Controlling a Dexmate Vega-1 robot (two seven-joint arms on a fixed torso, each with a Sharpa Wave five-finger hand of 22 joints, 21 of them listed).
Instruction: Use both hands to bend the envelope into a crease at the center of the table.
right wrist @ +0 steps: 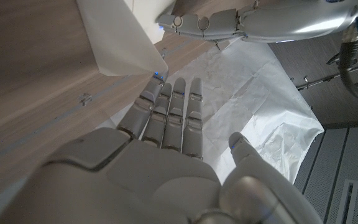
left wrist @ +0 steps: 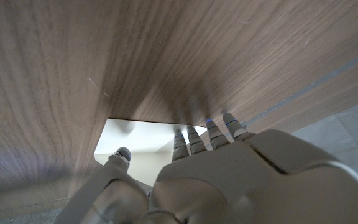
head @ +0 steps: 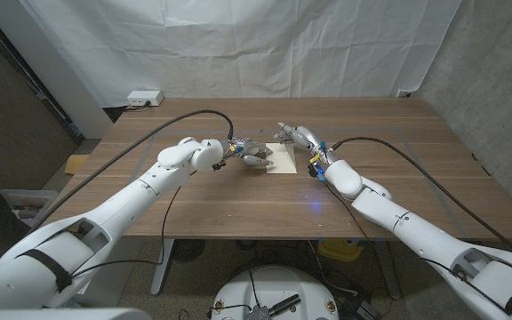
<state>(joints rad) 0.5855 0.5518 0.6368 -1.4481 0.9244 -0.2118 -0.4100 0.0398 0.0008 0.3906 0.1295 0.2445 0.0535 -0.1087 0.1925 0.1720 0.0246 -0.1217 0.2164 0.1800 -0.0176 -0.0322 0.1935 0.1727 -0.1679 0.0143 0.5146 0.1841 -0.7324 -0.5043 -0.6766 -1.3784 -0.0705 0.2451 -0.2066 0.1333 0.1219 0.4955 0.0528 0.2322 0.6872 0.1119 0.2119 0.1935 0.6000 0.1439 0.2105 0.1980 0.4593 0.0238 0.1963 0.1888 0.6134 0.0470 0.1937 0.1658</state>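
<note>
Flanking the envelope [head: 279,157] at table centre: left hand [head: 250,153] at its 9 o'clock edge, fingers over the paper, grip unclear; right hand [head: 297,136] at 2 o'clock, fingers straight and apart, holding nothing; step judged right hand's withdrawal, crease already made; next, the right hand must move away while the left stays at the paper.

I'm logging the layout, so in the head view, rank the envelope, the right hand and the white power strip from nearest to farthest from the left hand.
1. envelope: at the table's center, right beside the left hand, on its right.
2. right hand: across the envelope, by its far right corner.
3. white power strip: far back left, at the table's rear corner.
</note>
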